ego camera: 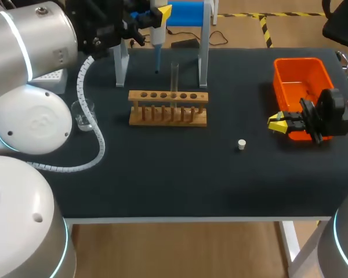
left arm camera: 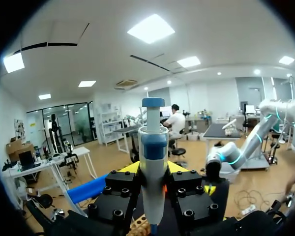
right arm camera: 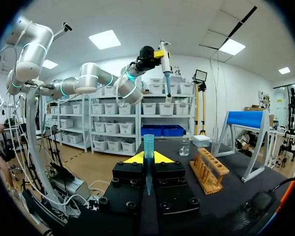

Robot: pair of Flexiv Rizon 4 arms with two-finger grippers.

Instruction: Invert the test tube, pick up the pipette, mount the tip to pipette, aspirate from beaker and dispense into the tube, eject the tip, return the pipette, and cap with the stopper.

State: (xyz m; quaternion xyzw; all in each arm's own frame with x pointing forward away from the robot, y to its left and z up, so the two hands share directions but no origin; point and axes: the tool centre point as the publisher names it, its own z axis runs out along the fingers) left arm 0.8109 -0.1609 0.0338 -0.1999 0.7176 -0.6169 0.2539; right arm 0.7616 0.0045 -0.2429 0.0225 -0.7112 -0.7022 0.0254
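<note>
On the dark tabletop (ego camera: 162, 185), the pipetting job stands at an early stage, by the look of it just short of mounting the tip. At the back, the blue-topped stand (ego camera: 188, 11) has given up its tool. The orange bin (ego camera: 301, 78) sits at the right edge, and the wooden rack (ego camera: 168, 108) holds the middle. Raised over the back of the tabletop near the stand, the left hand (left arm camera: 152, 169) is closed around the body of the pipette (ego camera: 158, 37), nozzle down and apparently bare. The right hand (ego camera: 281, 123), held well above the table by the bin's front left corner, pinches the blue tip (right arm camera: 148, 147) upright between its fingers. The beaker (ego camera: 84, 114) waits at the left with its liquid seemingly undrawn. The test tube (ego camera: 174, 78) stands upright in the rack, so the inverting looks done. The white stopper (ego camera: 242, 144) lies loose in front of the rack, well apart from the tube. By this judgement, mounting, aspirating, dispensing, ejecting, returning the pipette and capping all remain
</note>
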